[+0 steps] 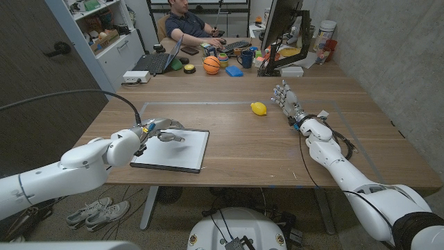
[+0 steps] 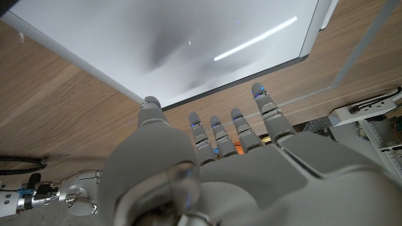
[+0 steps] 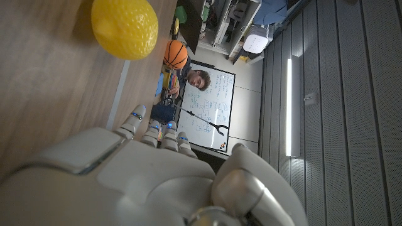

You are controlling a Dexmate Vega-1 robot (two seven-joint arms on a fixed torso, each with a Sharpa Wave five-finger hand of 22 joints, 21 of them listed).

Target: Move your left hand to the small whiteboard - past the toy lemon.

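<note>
Whiteboard first: the small white rectangular whiteboard with a dark frame [image 1: 172,149] lies flat on the brown wooden surface [image 1: 236,139], directly under the fingers of the left hand [image 1: 164,130]. That grey robot hand hovers over the board's far-left part with its fingers spread apart and stretched forward, holding nothing; its shadow falls on the white face. In the left wrist view the left hand [image 2: 207,157] reaches toward the whiteboard [image 2: 188,44], the fingertips [image 2: 259,91] at the board's dark edge, though whether they touch it cannot be told.

Well away from the left hand, beyond the board's far corner, sits the small yellow toy lemon [image 1: 259,107], just beside the right hand [image 1: 284,97]. The right hand hovers on its edge above the surface with fingers straight and loosely apart, empty, the lemon close off its fingertips without touching. From the right wrist view the right hand [image 3: 138,169] points past the lemon [image 3: 124,26] on the wood.

Farther past both hands, at the surface's far end, a person in a dark shirt [image 1: 184,24] sits at an open black laptop [image 1: 156,61]. Near it lie an orange toy basketball [image 1: 211,64], a dark blue mug [image 1: 246,58] whose contents cannot be seen, and a flat blue object [image 1: 234,70]. A black monitor [image 1: 281,31] stands beyond the right hand.
</note>
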